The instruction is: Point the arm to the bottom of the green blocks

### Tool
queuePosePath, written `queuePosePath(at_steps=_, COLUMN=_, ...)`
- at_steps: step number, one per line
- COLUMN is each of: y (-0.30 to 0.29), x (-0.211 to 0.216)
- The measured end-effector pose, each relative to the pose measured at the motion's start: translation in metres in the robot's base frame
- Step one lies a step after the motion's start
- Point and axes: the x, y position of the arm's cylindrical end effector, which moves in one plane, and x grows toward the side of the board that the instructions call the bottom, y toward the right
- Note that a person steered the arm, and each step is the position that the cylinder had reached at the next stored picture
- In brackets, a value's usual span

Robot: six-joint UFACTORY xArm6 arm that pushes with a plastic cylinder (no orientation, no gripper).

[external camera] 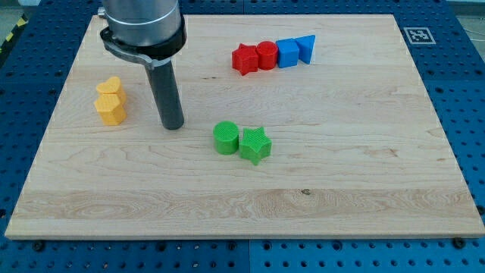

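Note:
A green cylinder (225,138) and a green star (255,145) sit touching, side by side, near the middle of the wooden board (364,174). My tip (173,125) rests on the board to the left of the green cylinder, a short gap away and slightly higher in the view. The rod rises from it to the arm's grey body at the view's top left.
A yellow heart (110,88) and a yellow hexagon (111,108) sit together left of my tip. A row at the view's top holds a red star (244,59), a red cylinder (266,55), a blue cube (288,52) and a blue triangle (306,48).

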Motion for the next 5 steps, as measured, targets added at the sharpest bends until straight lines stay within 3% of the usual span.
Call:
queuePosePath(at_steps=2, y=0.009, x=0.048)
queuePosePath(at_steps=5, y=0.053, x=0.072)
